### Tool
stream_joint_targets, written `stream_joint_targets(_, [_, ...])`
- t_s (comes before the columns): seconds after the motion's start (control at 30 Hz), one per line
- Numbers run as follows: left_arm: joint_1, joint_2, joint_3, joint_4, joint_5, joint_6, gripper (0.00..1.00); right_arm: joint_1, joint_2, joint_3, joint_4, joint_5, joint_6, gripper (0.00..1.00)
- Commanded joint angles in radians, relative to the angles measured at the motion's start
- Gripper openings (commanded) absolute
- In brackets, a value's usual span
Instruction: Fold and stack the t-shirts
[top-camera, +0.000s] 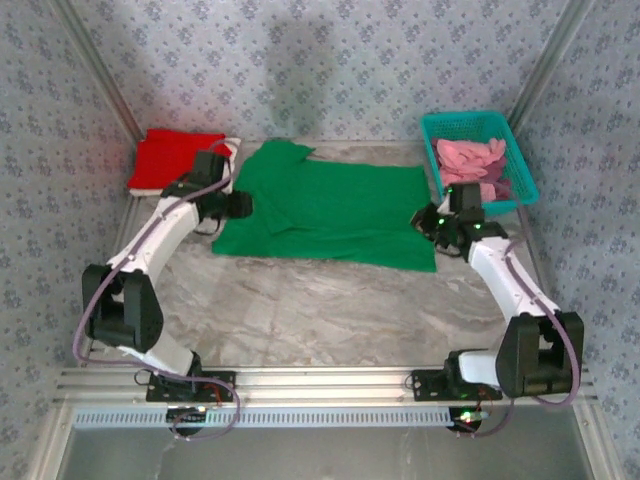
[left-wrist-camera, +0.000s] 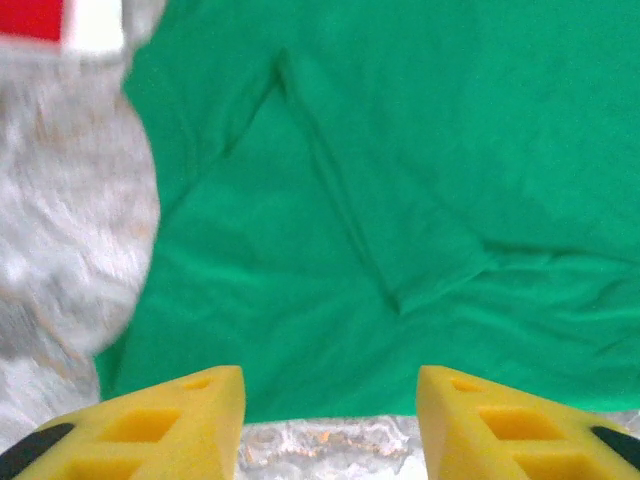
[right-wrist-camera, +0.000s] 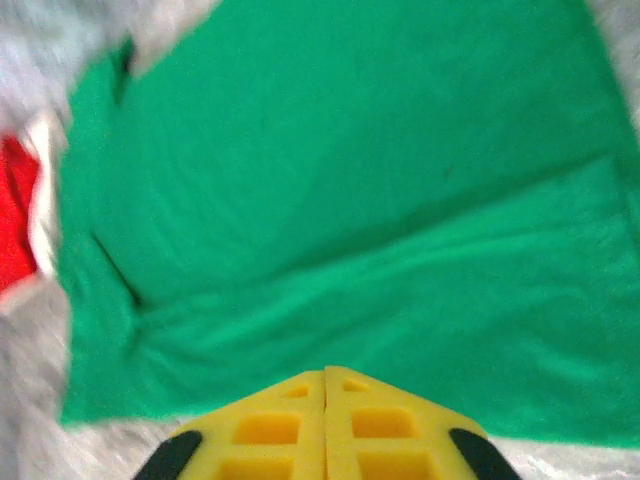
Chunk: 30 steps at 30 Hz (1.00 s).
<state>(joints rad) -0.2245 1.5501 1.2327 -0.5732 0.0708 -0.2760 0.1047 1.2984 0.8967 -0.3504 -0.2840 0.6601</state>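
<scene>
Now, green t-shirt (top-camera: 330, 210): spread on marble table (top-camera: 330, 310)
Left gripper (left-wrist-camera: 330, 400): parted, empty, by shirt's left edge
Right gripper (right-wrist-camera: 325, 395): pressed closed, empty, by right edge

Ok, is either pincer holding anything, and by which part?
Nothing is held. The left pincer stands open at the edge of the green t-shirt; the right pincer is shut on nothing.

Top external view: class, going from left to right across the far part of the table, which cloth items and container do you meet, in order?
red t-shirt → green t-shirt → teal basket, with pink cloth inside it
</scene>
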Motion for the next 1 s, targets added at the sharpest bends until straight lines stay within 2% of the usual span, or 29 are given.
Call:
stream_joint_targets(0.0, [0.039, 0.014, -0.095, 0.164, 0.038, -0.06, 0.44, 0.037, 0.088, -0.051, -0.005, 0.072, -0.044, 0.0])
stream_joint_targets(0.13, [0.102, 0.131, -0.077, 0.212, 0.133, -0.094, 0.38, 0.089, 0.222, -0.005, 0.039, 0.102, -0.039, 0.0])
stream_joint_targets(0.3, [0.114, 0.216, -0.048, 0.263, 0.13, -0.127, 0.37, 0.11, 0.389, 0.091, 0.016, 0.15, -0.003, 0.0])
stream_joint_targets(0.47, [0.118, 0.275, -0.081, 0.285, 0.144, -0.159, 0.35, 0.101, 0.463, 0.109, 0.038, 0.14, 0.028, 0.0])
stream_joint_targets(0.57, [0.131, 0.274, -0.143, 0.323, 0.152, -0.183, 0.34, 0.096, 0.463, 0.086, 0.047, 0.139, 0.031, 0.0])
stream_joint_targets(0.7, [0.18, 0.249, -0.272, 0.388, 0.229, -0.277, 0.32, 0.086, 0.428, 0.009, 0.069, 0.129, 0.029, 0.0])
stream_joint_targets(0.83, [0.208, 0.15, -0.48, 0.527, 0.277, -0.387, 0.33, 0.102, 0.371, -0.096, 0.097, 0.098, 0.044, 0.0])
stream_joint_targets(0.97, [0.208, 0.039, -0.612, 0.502, 0.268, -0.433, 0.34, 0.13, 0.3, -0.205, 0.102, 0.091, 0.072, 0.0])
